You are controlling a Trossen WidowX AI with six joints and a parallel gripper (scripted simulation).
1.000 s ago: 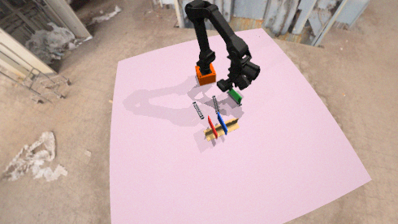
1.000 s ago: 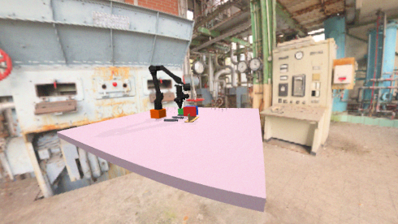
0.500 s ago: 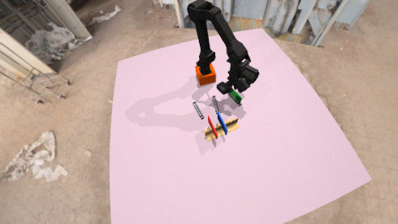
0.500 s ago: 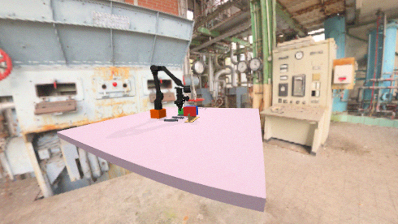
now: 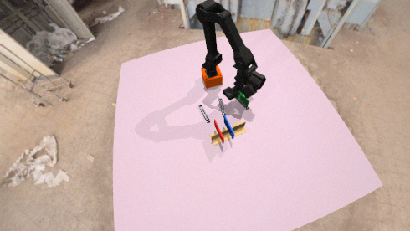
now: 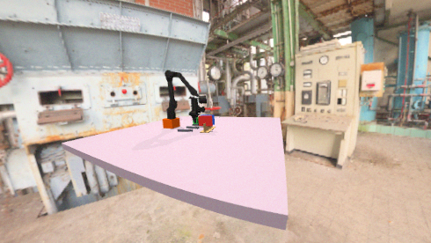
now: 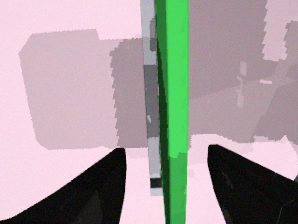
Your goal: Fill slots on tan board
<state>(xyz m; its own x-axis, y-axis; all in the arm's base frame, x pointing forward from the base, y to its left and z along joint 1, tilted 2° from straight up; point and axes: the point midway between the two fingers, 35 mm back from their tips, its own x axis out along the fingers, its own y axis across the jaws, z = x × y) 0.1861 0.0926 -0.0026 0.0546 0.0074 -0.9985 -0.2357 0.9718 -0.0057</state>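
A tan board (image 5: pixel 239 129) (image 6: pixel 208 129) stands on the pink table. A red board (image 5: pixel 218 130) (image 6: pixel 205 120) and a blue board (image 5: pixel 228 127) (image 6: pixel 213 120) stand upright and crosswise on it. A green board (image 5: pixel 243 100) (image 7: pixel 178 90) stands upright at its grey holder (image 7: pixel 155 165), behind and to the right of the tan board in the top view. My gripper (image 5: pixel 238 94) (image 7: pixel 166 155) is open above the green board. In the wrist view its fingers are on either side of that board, with gaps on both sides. The green board's notch is hidden.
Two empty holders (image 5: pixel 204 114) (image 5: pixel 222 106) lie between the arm's orange base (image 5: pixel 212 78) (image 6: pixel 171 123) and the tan board. The nearer one lies close to the blue board's end. The arm reaches over from behind.
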